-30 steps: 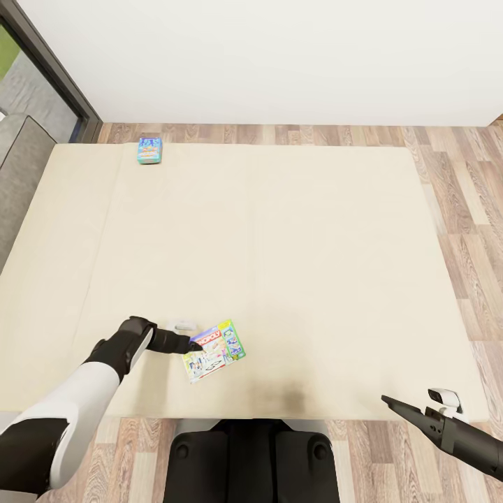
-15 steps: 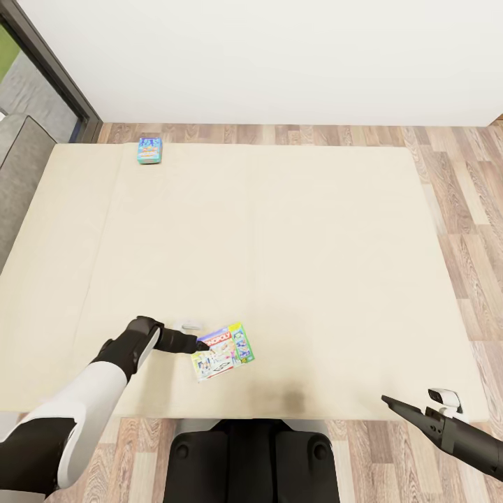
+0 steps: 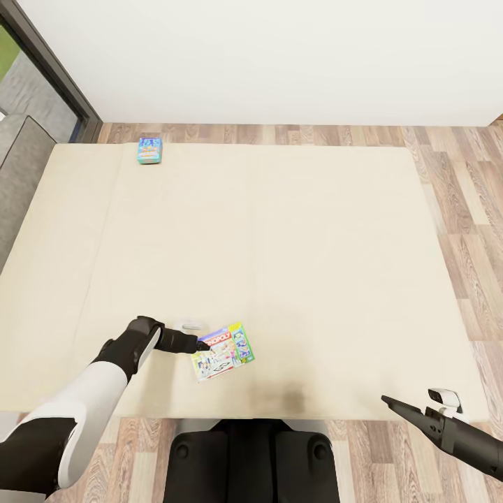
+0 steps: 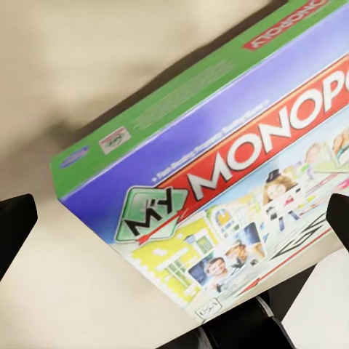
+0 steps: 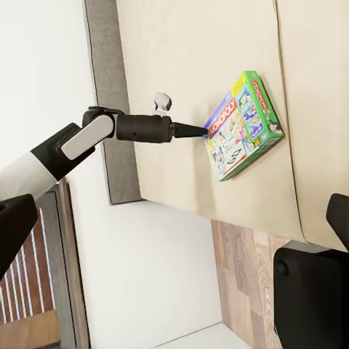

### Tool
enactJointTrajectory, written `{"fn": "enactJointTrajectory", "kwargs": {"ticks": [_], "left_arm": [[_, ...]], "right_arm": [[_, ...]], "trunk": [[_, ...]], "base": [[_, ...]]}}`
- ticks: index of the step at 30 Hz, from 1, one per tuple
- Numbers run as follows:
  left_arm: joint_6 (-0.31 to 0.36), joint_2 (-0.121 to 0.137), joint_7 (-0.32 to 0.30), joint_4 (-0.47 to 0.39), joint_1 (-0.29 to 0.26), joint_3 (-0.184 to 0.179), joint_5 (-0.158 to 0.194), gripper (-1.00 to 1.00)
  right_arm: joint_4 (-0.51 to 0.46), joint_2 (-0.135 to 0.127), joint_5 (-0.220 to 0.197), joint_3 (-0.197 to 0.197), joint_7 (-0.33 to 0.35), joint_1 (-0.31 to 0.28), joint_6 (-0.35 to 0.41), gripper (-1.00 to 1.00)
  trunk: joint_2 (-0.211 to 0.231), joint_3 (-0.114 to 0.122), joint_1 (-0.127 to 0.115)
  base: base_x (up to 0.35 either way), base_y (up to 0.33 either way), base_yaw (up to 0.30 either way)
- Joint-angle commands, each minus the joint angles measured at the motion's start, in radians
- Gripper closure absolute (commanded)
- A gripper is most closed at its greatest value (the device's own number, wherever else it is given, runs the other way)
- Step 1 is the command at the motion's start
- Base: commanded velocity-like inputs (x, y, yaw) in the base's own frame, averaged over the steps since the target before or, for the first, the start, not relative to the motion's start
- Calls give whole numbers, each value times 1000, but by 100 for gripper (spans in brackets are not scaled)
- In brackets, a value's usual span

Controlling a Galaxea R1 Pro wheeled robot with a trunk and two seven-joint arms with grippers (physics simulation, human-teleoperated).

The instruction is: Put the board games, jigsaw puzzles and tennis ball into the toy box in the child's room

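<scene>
The bed (image 3: 279, 244) spreads wide and beige below me. A white and green Monopoly board game (image 3: 223, 351) lies near its front edge, also seen in the right wrist view (image 5: 243, 123). My left gripper (image 3: 202, 345) is at the box's left edge, touching or almost touching it. It is open: its fingertips (image 4: 14, 225) stand wide apart, with the box lid (image 4: 240, 167) close in front. A smaller blue board game (image 3: 149, 150) lies at the bed's far left corner. My right gripper (image 3: 385, 399) hangs open at the front right edge of the bed, with nothing in it.
A grey headboard (image 3: 21, 175) runs along the bed's left side, with a dark window frame (image 3: 52, 66) behind it. Wooden floor (image 3: 475, 230) borders the bed on the right and far sides, up to a white wall. My dark base (image 3: 248, 461) stands against the front edge.
A second ago the left gripper slid right and nudged the Monopoly box right, turning it slightly. Nothing has moved in the last half second. The right arm is unchanged.
</scene>
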Motion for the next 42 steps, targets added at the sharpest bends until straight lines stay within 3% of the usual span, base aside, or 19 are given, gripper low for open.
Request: {"fn": "enactJointTrajectory", "kwargs": {"ticks": [1, 13, 17, 22, 42], "left_arm": [[1, 0, -8, -2, 0, -2, -10, -100], [-28, -12, -8, -2, 0, 12, -9, -100], [-41, -16, -8, -2, -1, 80, -8, -100], [-44, -31, -8, -2, -2, 112, -8, -100], [-46, -66, -8, -5, -9, 125, -9, -100]], "right_arm": [[0, 0, -1, 0, 3, 0, 10, -100], [0, 0, -1, 0, 3, 0, 10, -100], [0, -1, -1, -1, 3, 0, 10, -100], [0, -1, -1, -2, 3, 0, 10, -100], [0, -2, -1, -2, 4, 0, 10, -100]], "trunk": [[-2, -1, 1], [-2, -1, 1], [-2, -1, 1], [-2, -1, 1], [-2, -1, 1]], "base": [[0, 0, 0], [0, 0, 0], [0, 0, 0], [0, 0, 0], [0, 0, 0]]}}
